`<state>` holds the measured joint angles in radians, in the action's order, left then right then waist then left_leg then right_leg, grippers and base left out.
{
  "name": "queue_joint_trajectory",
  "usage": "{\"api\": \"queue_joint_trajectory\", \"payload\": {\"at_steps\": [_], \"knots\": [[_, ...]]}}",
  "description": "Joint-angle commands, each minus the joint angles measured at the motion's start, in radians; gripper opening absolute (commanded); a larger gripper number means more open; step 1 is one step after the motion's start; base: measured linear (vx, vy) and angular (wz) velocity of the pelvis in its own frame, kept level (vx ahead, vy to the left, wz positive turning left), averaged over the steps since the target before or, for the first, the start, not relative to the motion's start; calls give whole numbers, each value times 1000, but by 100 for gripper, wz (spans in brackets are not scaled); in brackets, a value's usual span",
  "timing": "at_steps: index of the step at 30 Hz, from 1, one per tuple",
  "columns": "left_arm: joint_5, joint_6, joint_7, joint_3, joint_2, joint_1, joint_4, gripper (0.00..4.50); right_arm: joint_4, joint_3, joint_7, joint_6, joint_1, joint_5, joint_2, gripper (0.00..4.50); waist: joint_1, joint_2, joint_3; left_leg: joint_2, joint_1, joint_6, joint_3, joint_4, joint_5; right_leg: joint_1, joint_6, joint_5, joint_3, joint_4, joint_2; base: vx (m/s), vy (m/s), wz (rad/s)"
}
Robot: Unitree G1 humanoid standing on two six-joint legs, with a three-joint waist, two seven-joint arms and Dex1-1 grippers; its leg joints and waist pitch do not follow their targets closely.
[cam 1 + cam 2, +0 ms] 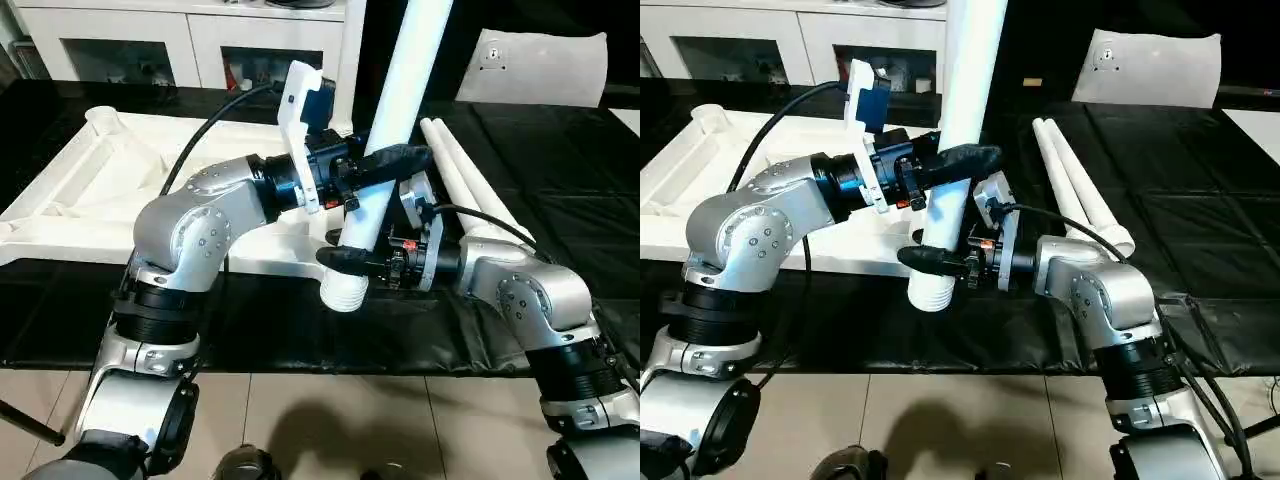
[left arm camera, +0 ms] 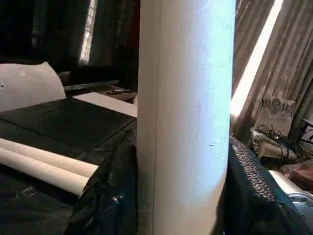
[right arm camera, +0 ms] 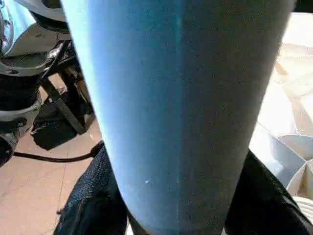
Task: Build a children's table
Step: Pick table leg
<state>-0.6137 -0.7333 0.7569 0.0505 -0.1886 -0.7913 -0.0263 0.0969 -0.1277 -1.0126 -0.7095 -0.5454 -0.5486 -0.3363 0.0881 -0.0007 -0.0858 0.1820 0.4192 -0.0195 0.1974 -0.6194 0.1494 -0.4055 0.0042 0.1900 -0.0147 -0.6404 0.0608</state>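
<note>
A: Look, your black bench (image 1: 560, 150) holds the white ribbed plastic tabletop (image 1: 90, 180).

B: Both your pincers grip one long white tube leg (image 1: 400, 90), left pincer (image 1: 385, 165) above right pincer (image 1: 350, 258).

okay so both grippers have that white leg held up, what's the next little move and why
Probably swing the leg left, toward a round corner socket of the tabletop. Both the left gripper and right gripper clasp it near-upright, but its threaded lower end hangs over the black mat at the table's near edge, not over a socket.
</note>
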Motion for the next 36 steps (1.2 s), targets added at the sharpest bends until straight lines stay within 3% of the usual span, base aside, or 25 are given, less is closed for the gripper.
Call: {"api": "queue_joint_trajectory", "payload": {"at_steps": [1, 9, 10, 11, 13, 15, 20, 24, 26, 27, 28, 29, 30, 31, 34, 36], "knots": [[-8, 12, 29, 12, -2, -28, 12, 179, -3, 5, -15, -13, -5, -8, -15, 197, -2, -12, 94, 38, -41, -21, -20, 64, 179, 38, -185, 239, 26, 84, 65, 0, 0, 0], [-9, 0, 20, 5, 0, -35, 13, 179, -5, 5, -13, -7, 0, -8, -16, 195, -3, -11, 93, 38, -41, -22, -20, 64, 180, 38, -185, 236, 26, 84, 64, 0, 0, 0], [-33, -21, 17, -5, 7, -35, 25, 179, -7, 8, -10, -4, 3, -7, -13, 195, -3, -9, 94, 38, -41, -23, -20, 63, 180, 37, -187, 234, 26, 82, 64, 0, 0, 0], [-77, -49, 28, -17, 17, -32, 52, 235, -8, 13, 0, -1, 8, -6, -8, 195, -3, -10, 94, 38, -41, -24, -20, 63, 178, 38, -192, 224, 26, 82, 64, 0, 0, 0], [-89, -53, 35, -19, 19, -30, 61, 249, -8, 15, 3, -1, 9, -5, -6, 195, -3, -10, 94, 38, -41, -22, -20, 63, 177, 38, -195, 220, 26, 82, 64, 0, 0, 0], [-157, -104, 12, -42, 52, -18, 94, 249, 1, 36, 47, -27, 15, -15, 13, 194, -4, -8, 94, 37, -41, -22, -19, 62, 179, 38, -205, 210, 26, 80, 63, 0, 0, 0], [-200, -125, -40, -64, 101, -2, 113, 249, -17, 52, 74, -19, 37, -26, 35, 193, -1, -7, 93, 39, -43, -25, -20, 64, 194, 36, -198, 226, 26, 84, 62, 0, 0, 0], [-198, -90, -90, -84, 156, 20, 109, 279, -28, 75, 121, 18, 62, -24, 73, 192, -1, -7, 93, 40, -39, -28, -22, 65, 207, 37, -203, 229, 25, 87, 66, 0, 0, 0], [-185, -68, -121, -102, 182, 26, 98, 297, -34, 88, 152, 43, 73, -21, 96, 191, -3, -6, 92, 38, -41, -30, -23, 66, 219, 37, -184, 263, 25, 90, 64, 0, 0, 0], [-165, -59, -114, -87, 175, 29, 101, 301, -36, 88, 160, 47, 75, -19, 100, 191, -3, 0, 90, 38, -41, -35, -24, 67, 230, 35, -177, 284, 26, 93, 65, 0, 0, 0], [-136, -46, -104, -64, 164, 34, 105, 301, -40, 88, 171, 54, 79, -16, 107, 191, -5, -3, 90, 38, -42, -39, -25, 69, 243, 33, -161, 306, 26, 96, 63, 0, 0, 0], [-98, -30, -90, -33, 149, 41, 111, 338, -45, 88, 186, 61, 83, -11, 114, 191, -5, -3, 91, 39, -42, -42, -28, 72, 246, 33, -151, 312, 26, 97, 63, 0, 0, 0], [-76, -24, -88, -15, 144, 45, 111, 338, -53, 82, 192, 63, 89, -7, 117, 191, -5, 3, 90, 40, -43, -45, -29, 73, 252, 31, -146, 315, 26, 97, 62, 0, 0, 0], [-72, -20, -89, -16, 148, 44, 109, 342, -59, 77, 199, 64, 93, -1, 119, 191, -8, 3, 90, 38, -43, -51, -28, 74, 257, 32, -144, 310, 26, 97, 61, 0, 0, 0], [-130, -21, -126, -94, 185, 25, 92, 369, -58, 82, 218, 75, 98, 7, 128, 191, -8, 2, 91, 38, -43, -57, -27, 72, 252, 33, -158, 288, 26, 94, 62, 0, 0, 0], [-145, -19, -143, -116, 191, 19, 87, 386, -47, 97, 236, 88, 96, 9, 136, 191, -9, -4, 91, 36, -41, -54, -25, 71, 251, 35, -170, 281, 26, 94, 63, 0, 0, 0]]}}
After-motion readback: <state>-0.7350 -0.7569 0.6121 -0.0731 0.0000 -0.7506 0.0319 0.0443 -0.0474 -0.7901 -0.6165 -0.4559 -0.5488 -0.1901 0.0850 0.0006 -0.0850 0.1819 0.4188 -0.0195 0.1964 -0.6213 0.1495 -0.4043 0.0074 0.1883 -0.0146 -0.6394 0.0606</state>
